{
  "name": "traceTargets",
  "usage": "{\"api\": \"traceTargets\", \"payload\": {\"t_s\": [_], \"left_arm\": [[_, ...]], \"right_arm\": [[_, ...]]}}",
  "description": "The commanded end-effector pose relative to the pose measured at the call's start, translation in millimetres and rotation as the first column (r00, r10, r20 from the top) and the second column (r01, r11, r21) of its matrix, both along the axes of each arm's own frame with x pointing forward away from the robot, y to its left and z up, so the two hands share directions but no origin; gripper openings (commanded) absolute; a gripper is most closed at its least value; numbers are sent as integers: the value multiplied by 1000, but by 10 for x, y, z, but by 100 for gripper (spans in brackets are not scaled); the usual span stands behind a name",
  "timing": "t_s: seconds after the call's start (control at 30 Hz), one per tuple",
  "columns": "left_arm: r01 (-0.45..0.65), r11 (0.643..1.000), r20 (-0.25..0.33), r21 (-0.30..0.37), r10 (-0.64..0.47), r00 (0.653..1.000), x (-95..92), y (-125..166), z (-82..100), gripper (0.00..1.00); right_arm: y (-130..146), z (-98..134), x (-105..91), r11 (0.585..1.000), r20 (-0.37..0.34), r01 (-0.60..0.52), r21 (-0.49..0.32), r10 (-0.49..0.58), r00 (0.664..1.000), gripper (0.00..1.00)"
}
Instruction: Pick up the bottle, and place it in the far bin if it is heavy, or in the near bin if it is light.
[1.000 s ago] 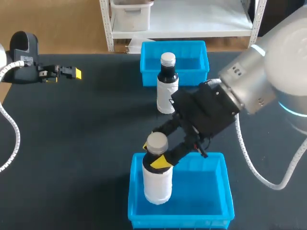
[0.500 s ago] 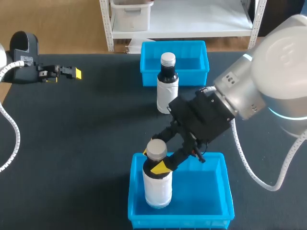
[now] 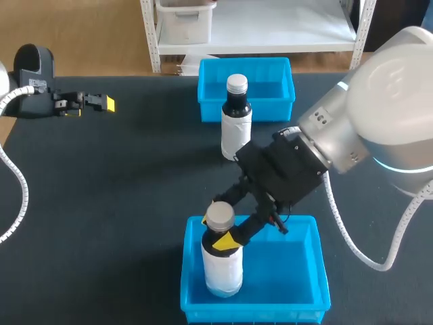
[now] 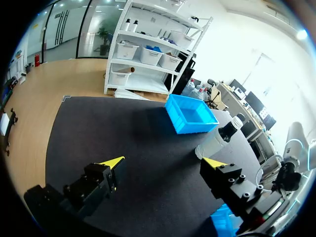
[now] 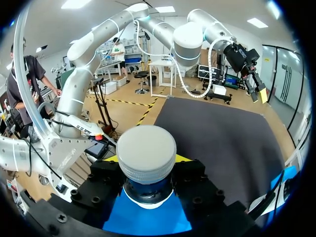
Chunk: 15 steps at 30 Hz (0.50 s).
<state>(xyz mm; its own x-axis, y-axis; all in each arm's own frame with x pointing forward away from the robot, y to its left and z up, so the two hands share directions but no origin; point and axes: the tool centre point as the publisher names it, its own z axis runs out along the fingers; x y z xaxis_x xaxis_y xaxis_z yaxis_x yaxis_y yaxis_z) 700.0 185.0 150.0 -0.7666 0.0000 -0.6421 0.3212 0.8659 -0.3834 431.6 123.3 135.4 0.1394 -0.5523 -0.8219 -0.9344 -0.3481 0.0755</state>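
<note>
Right gripper (image 3: pixel 220 230) clamps the bottle (image 3: pixel 222 271) by its neck, upright inside the near bin (image 3: pixel 298 298) at 6 o'clock. Left gripper (image 3: pixel 105 103) sits at 10 o'clock, fingers spread.

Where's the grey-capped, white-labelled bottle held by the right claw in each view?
Head view: grey-capped, white-labelled plastic bottle upright inside the near blue plastic bin, right claw shut on its neck.
Left wrist view: not visible.
Right wrist view: bottle between the claw's fingers, cap towards the camera.
Shared landmark: the open left claw, yellow-tipped, seen in all three.
</note>
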Motion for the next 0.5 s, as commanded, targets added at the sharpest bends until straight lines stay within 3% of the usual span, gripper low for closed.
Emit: {"api": "traceTargets", "payload": {"t_s": [0.03, 0.17, 0.33, 0.43, 0.5], "left_arm": [[0, 1000, 0, 0, 0, 1000, 0, 0, 0, 100], [0, 1000, 0, 0, 0, 1000, 0, 0, 0, 100], [0, 1000, 0, 0, 0, 1000, 0, 0, 0, 100], [0, 1000, 0, 0, 0, 1000, 0, 0, 0, 100], [0, 1000, 0, 0, 0, 1000, 0, 0, 0, 100]], "right_arm": [[4, -7, 11, 1000, -2, -3, -3, 3, 1000, 18], [3, -7, 12, 1000, -2, -7, -6, 7, 1000, 40], [-3, -22, 10, 1000, -4, -12, -12, 12, 1000, 49], [-6, -26, 7, 1000, -5, -15, -14, 15, 1000, 99], [-11, -27, 6, 1000, -5, -16, -16, 16, 1000, 100]]}}
